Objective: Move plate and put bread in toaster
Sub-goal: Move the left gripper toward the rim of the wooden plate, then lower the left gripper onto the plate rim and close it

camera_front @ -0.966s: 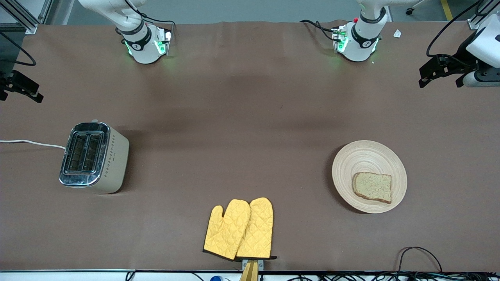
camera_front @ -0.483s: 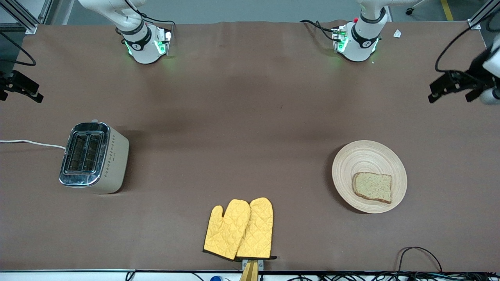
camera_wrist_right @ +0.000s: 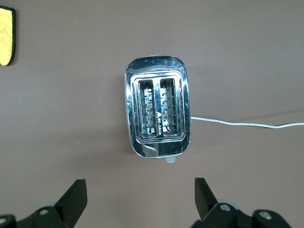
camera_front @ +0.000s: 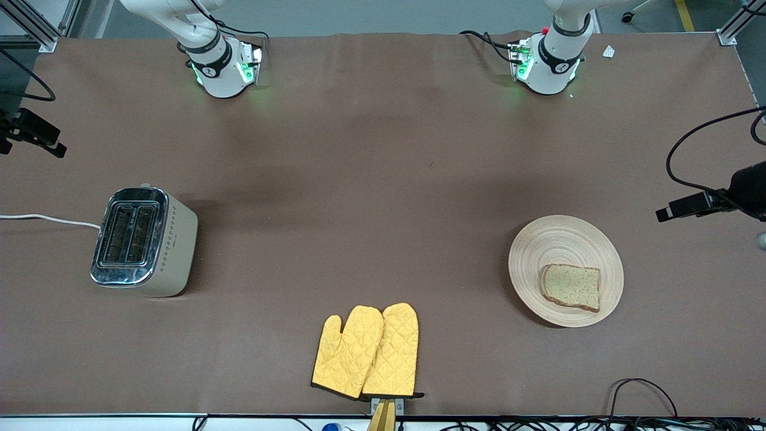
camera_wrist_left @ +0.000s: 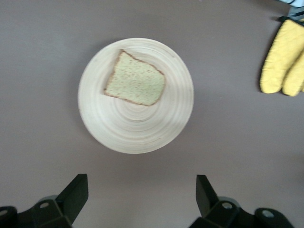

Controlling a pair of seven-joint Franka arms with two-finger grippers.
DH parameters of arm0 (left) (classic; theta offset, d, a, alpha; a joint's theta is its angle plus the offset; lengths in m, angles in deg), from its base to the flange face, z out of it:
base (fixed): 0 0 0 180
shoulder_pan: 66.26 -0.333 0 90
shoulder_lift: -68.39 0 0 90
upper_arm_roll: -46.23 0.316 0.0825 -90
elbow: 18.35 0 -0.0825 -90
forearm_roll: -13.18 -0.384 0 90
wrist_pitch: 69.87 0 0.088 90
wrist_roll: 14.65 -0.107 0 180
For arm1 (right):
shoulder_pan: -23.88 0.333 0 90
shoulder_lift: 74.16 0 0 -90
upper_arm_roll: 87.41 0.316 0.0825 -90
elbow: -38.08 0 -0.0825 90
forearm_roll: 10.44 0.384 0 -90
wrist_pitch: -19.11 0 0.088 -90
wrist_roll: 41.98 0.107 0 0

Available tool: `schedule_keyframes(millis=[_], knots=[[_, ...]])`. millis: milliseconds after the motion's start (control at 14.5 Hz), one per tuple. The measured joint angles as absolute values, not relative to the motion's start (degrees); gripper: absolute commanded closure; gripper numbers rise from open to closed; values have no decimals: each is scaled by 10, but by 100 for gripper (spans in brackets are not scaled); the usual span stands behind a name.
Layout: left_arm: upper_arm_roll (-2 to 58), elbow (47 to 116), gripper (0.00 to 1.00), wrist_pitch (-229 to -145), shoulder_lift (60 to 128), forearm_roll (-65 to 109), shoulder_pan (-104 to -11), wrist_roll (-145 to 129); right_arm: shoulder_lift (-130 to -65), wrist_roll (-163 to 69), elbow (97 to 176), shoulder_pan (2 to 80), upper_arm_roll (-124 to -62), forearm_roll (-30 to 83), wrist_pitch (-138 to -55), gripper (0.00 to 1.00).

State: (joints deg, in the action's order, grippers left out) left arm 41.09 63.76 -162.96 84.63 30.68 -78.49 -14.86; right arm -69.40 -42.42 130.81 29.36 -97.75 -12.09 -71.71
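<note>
The bread (camera_front: 571, 287) lies on the plate (camera_front: 556, 245) toward the left arm's end of the table. In the left wrist view the bread (camera_wrist_left: 135, 79) lies off-centre on the plate (camera_wrist_left: 137, 128). My left gripper (camera_wrist_left: 141, 190) is open and empty, up in the air over the table's edge (camera_front: 688, 207) beside the plate. The toaster (camera_front: 143, 242) stands toward the right arm's end, both slots empty (camera_wrist_right: 157, 111). My right gripper (camera_wrist_right: 140, 194) is open and empty, waiting high at that end of the table (camera_front: 33, 134), apart from the toaster.
A pair of yellow oven mitts (camera_front: 367, 352) lies near the front edge at mid-table. The toaster's white cord (camera_front: 48, 219) runs off the right arm's end. A black cable loop (camera_front: 640, 392) lies near the front edge, nearer the camera than the plate.
My left gripper has moved along the table's end to beside the plate, and less of it now shows in the front view. The right arm, plate, bread and toaster have not moved.
</note>
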Motion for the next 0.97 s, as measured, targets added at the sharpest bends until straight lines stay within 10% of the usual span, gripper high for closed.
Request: schedule_keyframes(millis=[966], knots=[[410,634,1,-1678,1086,504,-892,-527,-694,-424,1308,294,-977,-121,-718,0]])
